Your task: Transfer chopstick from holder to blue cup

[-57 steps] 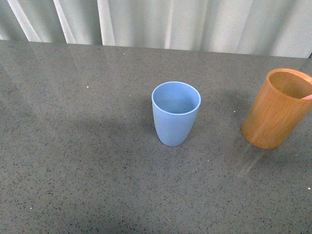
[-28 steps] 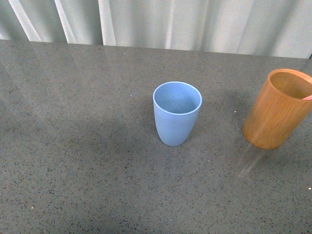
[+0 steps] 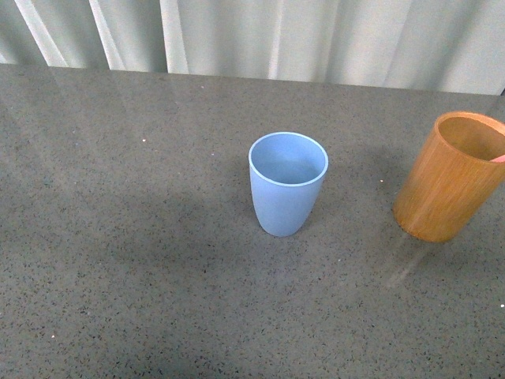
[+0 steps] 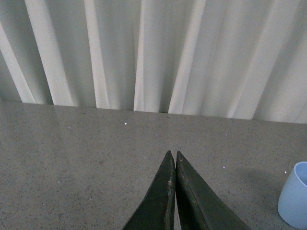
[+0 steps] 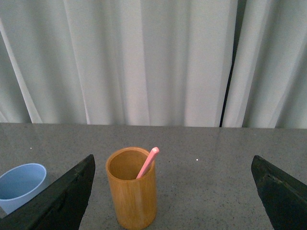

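Right fingers [image 5: 62,201] spread wide facing the holder [image 5: 132,196], left fingers [image 4: 165,201] pressed together; we're pre-grasp, next pinch that chopstick [image 5: 148,160] top.

My front view has slid a tiny bit. The blue cup [image 3: 288,185], the holder [image 3: 446,189] beside it and the curtain [image 3: 316,39] behind the holder all show a little more to the right than one second ago. They slid together. A bit less of the pink chopstick [image 3: 499,158] tip shows at the holder's rim.
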Robot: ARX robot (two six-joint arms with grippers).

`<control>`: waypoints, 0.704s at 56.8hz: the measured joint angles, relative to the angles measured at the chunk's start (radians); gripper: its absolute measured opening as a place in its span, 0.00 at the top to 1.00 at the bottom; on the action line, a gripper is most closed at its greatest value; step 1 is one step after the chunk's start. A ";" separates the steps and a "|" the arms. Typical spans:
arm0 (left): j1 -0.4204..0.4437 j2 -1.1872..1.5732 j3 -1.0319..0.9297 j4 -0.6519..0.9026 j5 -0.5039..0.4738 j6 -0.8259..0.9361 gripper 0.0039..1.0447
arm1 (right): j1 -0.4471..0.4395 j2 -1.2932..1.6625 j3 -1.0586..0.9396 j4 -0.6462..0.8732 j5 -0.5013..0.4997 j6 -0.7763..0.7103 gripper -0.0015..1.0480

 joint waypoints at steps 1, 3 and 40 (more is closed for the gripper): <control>0.000 -0.012 0.000 -0.010 0.000 0.000 0.97 | 0.000 0.000 0.000 0.000 0.000 0.000 0.10; 0.000 -0.023 0.000 -0.021 0.000 0.000 0.97 | 0.000 0.000 0.000 0.000 0.000 0.000 0.10; 0.000 -0.327 0.000 -0.330 0.000 0.001 0.97 | 0.000 0.000 0.000 0.000 -0.001 0.000 0.10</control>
